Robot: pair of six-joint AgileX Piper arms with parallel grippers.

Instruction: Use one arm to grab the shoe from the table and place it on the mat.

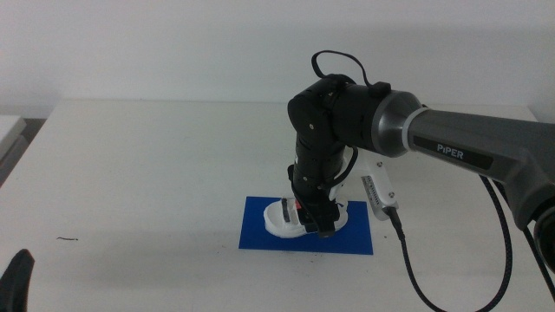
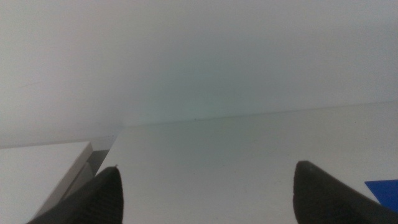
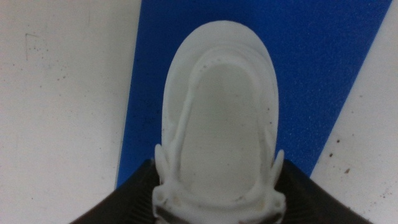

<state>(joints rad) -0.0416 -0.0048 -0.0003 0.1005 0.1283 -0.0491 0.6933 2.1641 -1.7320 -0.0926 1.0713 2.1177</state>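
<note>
The white sandal [image 1: 286, 218] lies on the deep-blue mat [image 1: 260, 232], its toe towards the mat's left part. My right gripper [image 1: 317, 222] comes down from the right arm [image 1: 451, 143] and is shut on the sandal's rear part. In the right wrist view the two dark jaws press against both sides of the sandal [image 3: 217, 118], with the mat [image 3: 298, 74] under it. The straps are partly hidden. My left gripper [image 1: 17, 279] waits at the bottom left edge, open and empty [image 2: 205, 193].
The white table [image 1: 139, 173] surrounds the mat. A small dark speck [image 1: 68, 239] lies at the front left. The right arm's black cable [image 1: 408, 251] hangs over the table right of the mat. A corner of the mat [image 2: 385, 190] shows in the left wrist view.
</note>
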